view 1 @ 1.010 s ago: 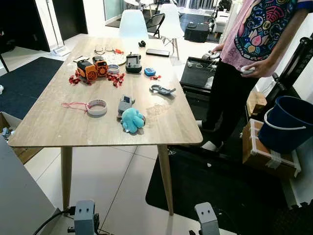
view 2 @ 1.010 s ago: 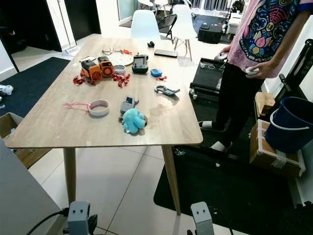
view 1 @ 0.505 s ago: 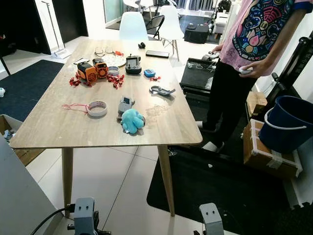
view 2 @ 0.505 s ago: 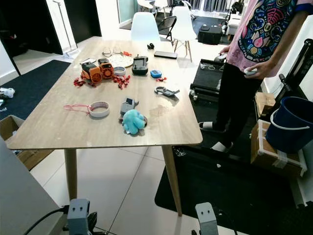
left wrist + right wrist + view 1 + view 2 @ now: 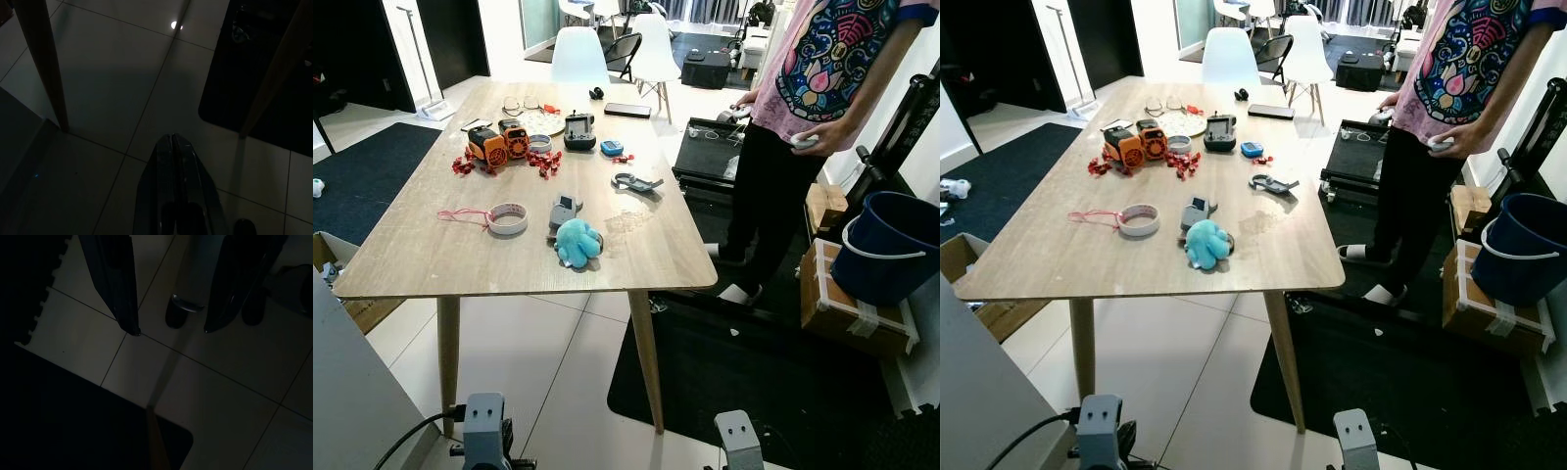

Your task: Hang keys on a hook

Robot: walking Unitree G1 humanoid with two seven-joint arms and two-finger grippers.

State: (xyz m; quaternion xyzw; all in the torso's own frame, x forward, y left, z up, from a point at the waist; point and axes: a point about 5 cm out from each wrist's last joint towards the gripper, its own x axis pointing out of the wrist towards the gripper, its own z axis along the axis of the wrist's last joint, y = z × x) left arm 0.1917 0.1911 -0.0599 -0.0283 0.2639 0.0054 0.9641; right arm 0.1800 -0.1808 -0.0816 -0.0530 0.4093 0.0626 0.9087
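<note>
Step in hand, by judgement: approach, with pickup not begun; nothing is grasped and the robot stands short of the near end of the wooden table. A person stands off the table's right side, holding a small controller, with a blue bucket and a taped cardboard box on the floor further right of the table. On the table, the likeliest keys are a grey carabiner-style bunch lying flat toward its right edge, about mid-length; the detail is too small to confirm. A blue plush toy lies nearer the table's front edge, a grey fob-like item touching or just beside it, and a tape roll sits to the plush's left. Which fixture is to serve as the hook cannot be told. Next move, by judgement: close in on the table's right side, raise one arm and reach over the edge to the bunch. The eye views give the tabletop layout. The wrist views supply finger state: the left gripper hangs over floor tiles beside a table leg, fingers pressed together on nothing; the right gripper hangs over tile beside the dark mat, fingers spread apart and empty.
</note>
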